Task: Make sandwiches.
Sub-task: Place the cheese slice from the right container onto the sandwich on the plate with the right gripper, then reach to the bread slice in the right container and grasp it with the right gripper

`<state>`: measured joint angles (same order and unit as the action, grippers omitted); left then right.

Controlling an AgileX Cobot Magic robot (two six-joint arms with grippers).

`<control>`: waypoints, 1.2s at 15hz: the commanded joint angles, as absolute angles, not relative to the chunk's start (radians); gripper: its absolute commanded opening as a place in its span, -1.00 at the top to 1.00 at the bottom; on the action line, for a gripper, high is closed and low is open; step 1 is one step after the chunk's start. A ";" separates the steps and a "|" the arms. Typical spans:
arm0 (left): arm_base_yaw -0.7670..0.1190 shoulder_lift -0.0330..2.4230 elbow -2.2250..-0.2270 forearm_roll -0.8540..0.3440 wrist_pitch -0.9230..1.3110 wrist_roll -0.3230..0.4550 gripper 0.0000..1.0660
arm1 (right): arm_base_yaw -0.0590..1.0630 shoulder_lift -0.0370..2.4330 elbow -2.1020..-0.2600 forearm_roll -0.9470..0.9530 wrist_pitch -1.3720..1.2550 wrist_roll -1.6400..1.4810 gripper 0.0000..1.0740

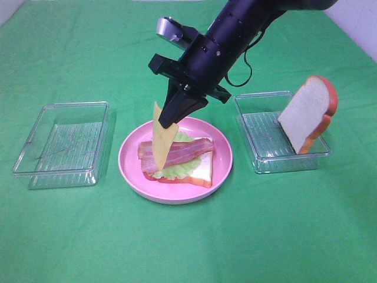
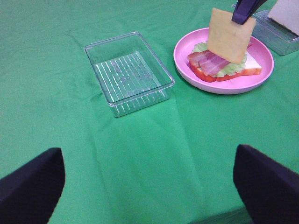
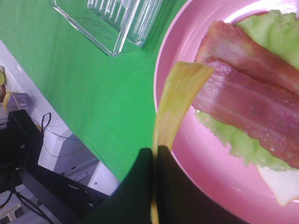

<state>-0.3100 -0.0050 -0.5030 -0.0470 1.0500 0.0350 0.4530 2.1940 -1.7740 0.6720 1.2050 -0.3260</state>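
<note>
**Ana:** Sandwiches first: where does the one being built sit?

**Ben:** The half-built sandwich lies on the round pink plate at the middle of the green cloth in the high view. Its bottom bread slice carries ruffled lettuce, and two bacon strips lie across the lettuce.

**Ana:** And the cheese?

**Ben:** The cheese slice hangs on edge over the plate's ten o'clock side, its lower corner down at the bacon; whether it touches I cannot tell. The right gripper pinches its upper edge, jaws pressed together on the thin yellow sheet. The right wrist view shows the cheese clamped between the two dark fingers, bending slightly above the plate rim.

**Ana:** The other arm?

**Ben:** The left gripper hangs above bare cloth, its two fingers spread wide with nothing between them. It is out of sight in the high view.

**Ana:** What else is on the table?

**Ben:** A clear tray sits at nine o'clock of the plate, just beside it. A second clear tray sits at three o'clock, and a second bread slice stands tilted in it, leaning on the tray's far right corner, crust toward the right.
</note>
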 commanded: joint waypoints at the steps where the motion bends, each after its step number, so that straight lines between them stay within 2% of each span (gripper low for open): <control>1: -0.311 -0.025 -0.502 -0.053 1.039 0.036 -0.74 | 0.456 2.213 -1.767 0.684 1.182 -0.333 1.00; 4: -0.311 -0.025 -0.502 -0.053 1.039 0.036 -0.74 | 0.453 2.224 -1.767 0.519 1.082 -0.231 1.00; 7: -0.311 -0.025 -0.502 -0.053 1.039 0.036 -0.74 | 0.453 2.243 -1.767 0.508 1.076 -0.233 1.00; 9: -0.311 -0.025 -0.502 -0.053 1.039 0.036 -0.74 | 0.453 2.262 -1.767 0.484 1.051 -0.219 0.65; 11: -0.311 -0.025 -0.502 -0.053 1.039 0.036 -0.74 | 0.453 2.249 -1.768 0.403 1.032 -0.147 0.13; 12: -0.311 -0.025 -0.502 -0.053 1.039 0.036 -0.74 | 0.453 2.236 -1.768 0.349 1.030 -0.111 -0.06; 14: -0.311 -0.025 -0.502 -0.053 1.039 0.036 -0.74 | 0.453 2.185 -1.768 0.208 1.029 -0.054 -0.12; 16: -0.311 -0.025 -0.502 -0.053 1.039 0.036 -0.74 | 0.453 2.157 -1.768 0.167 1.027 -0.042 -0.12; 18: -0.311 -0.025 -0.502 -0.053 1.039 0.036 -0.74 | 0.450 2.070 -1.780 0.012 1.030 0.034 -0.16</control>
<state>-0.3100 -0.0050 -0.5030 -0.0480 1.0500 0.0350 0.4520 2.0840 -1.7770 0.0320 1.0270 0.0170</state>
